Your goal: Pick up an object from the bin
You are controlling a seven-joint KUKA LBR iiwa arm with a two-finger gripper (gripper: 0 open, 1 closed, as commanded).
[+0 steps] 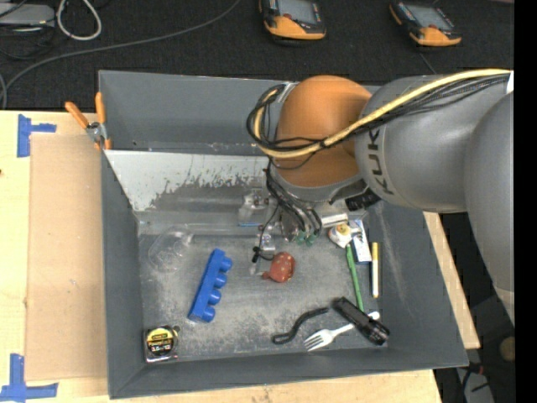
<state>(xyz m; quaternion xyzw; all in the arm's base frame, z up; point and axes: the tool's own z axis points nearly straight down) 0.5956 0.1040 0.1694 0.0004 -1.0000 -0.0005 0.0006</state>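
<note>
My gripper [271,238] hangs below the arm's orange cover, low over the middle of the bin floor. A small red-brown lump [280,267] lies on the floor just below and right of the gripper's tip, very close to it; whether they touch I cannot tell. A blue ridged plastic piece [211,285] lies slantwise to the left of the lump. A green pen [355,279] and a yellow pencil [374,269] lie side by side to the right.
A clear plastic cup [170,248] lies on its side at the left. A yellow tape measure [160,342] sits in the front left corner. A white fork [329,336], a black curved hook [300,324] and a black-handled tool [362,321] lie at the front right. A white packet [349,232] sits by the arm.
</note>
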